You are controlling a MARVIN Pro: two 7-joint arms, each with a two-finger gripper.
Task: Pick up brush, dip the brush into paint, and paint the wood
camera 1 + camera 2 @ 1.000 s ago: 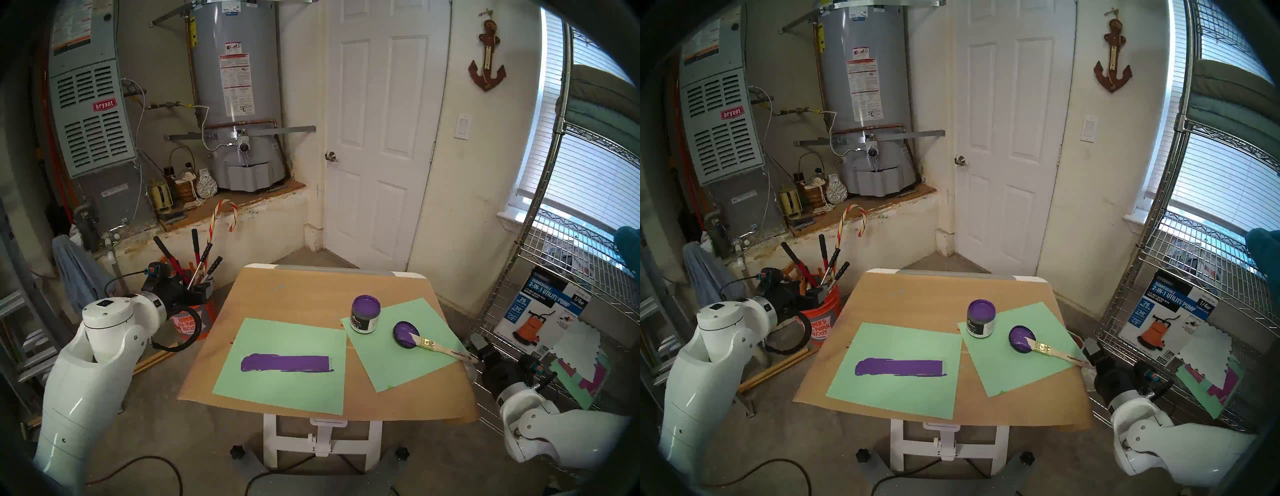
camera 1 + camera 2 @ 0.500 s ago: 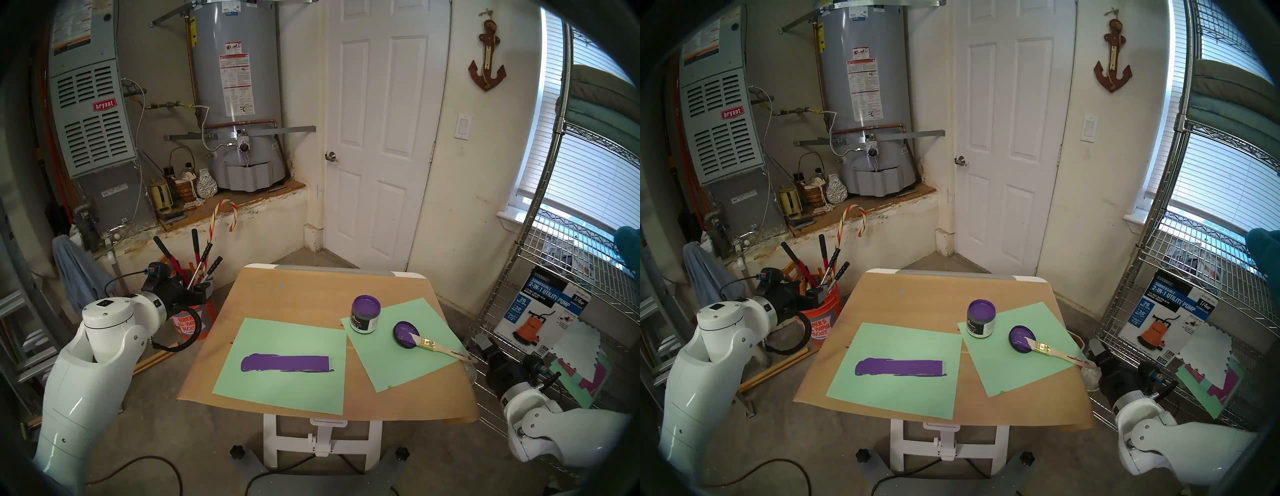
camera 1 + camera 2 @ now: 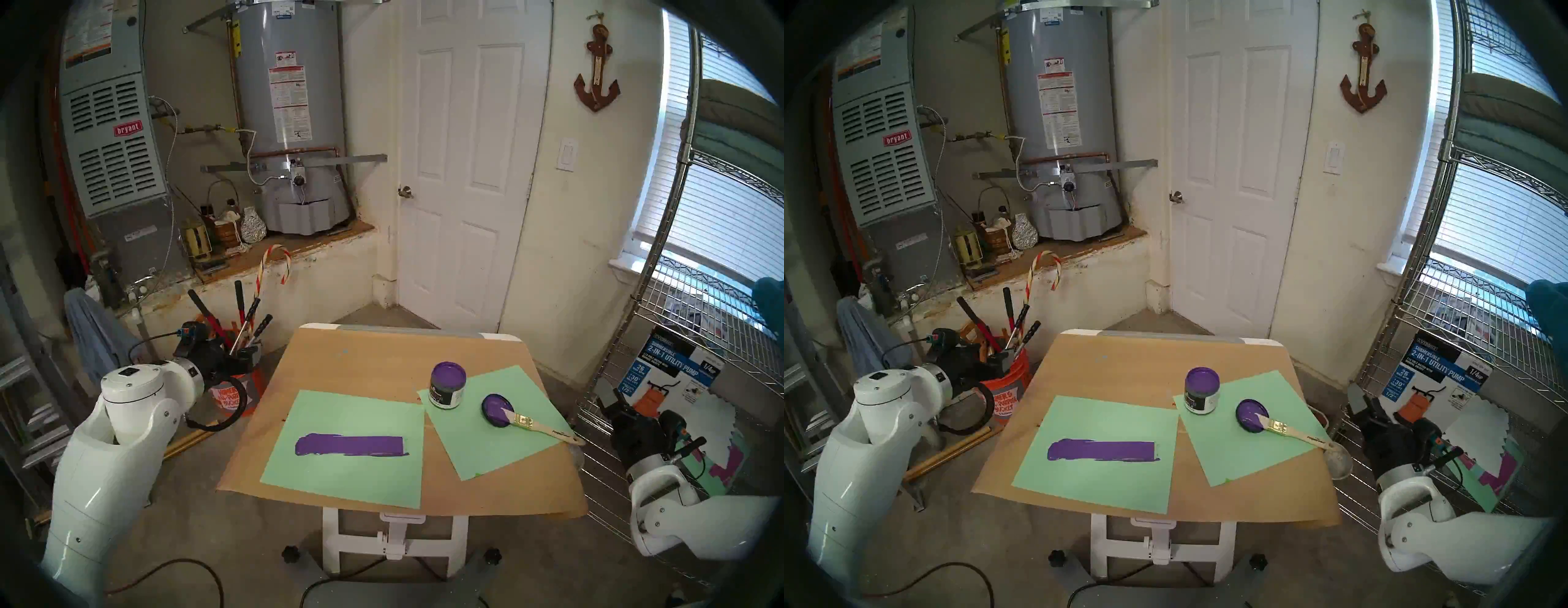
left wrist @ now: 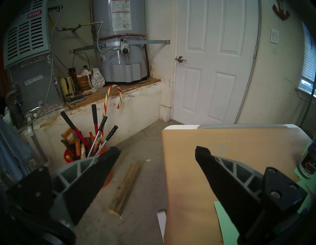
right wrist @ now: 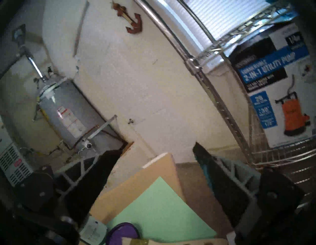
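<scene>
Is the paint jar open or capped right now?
Open. The paint jar shows bare purple paint on top; its lid lies beside it, under the brush bristles.

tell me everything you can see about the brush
The brush is a small flat paintbrush with a pale wooden handle bearing dark lettering, a brass-coloured ferrule and whitish bristles. It lies slanted on the right green sheet, bristles resting on the purple-coated lid, handle end reaching the sheet's right edge. No tool holds it.
</scene>
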